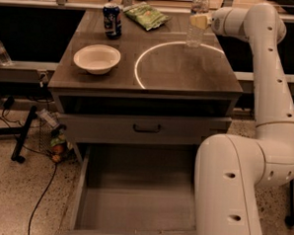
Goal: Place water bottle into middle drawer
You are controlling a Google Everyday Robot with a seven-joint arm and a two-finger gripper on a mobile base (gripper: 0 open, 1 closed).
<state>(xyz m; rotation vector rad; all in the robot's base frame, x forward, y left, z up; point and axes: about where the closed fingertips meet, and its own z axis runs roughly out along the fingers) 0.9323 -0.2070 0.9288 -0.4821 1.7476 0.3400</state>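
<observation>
The water bottle [195, 37], clear with a white cap, stands upright at the back right of the cabinet top. My gripper [199, 20] reaches in from the right and overlaps the bottle at mid height, its pale tip across the bottle's body. The middle drawer [133, 198] is pulled wide open low in front of the cabinet, its flat grey floor bare. My arm [267, 86] runs down the right side, and its large white base segment covers the drawer's right front corner.
A blue soda can [112, 20] and a green chip bag [147, 14] sit at the back of the top, and a white bowl [96, 58] at the front left. A drawer front with a black handle [147, 128] is above the open drawer. Cables and clutter [52, 139] lie on the floor at left.
</observation>
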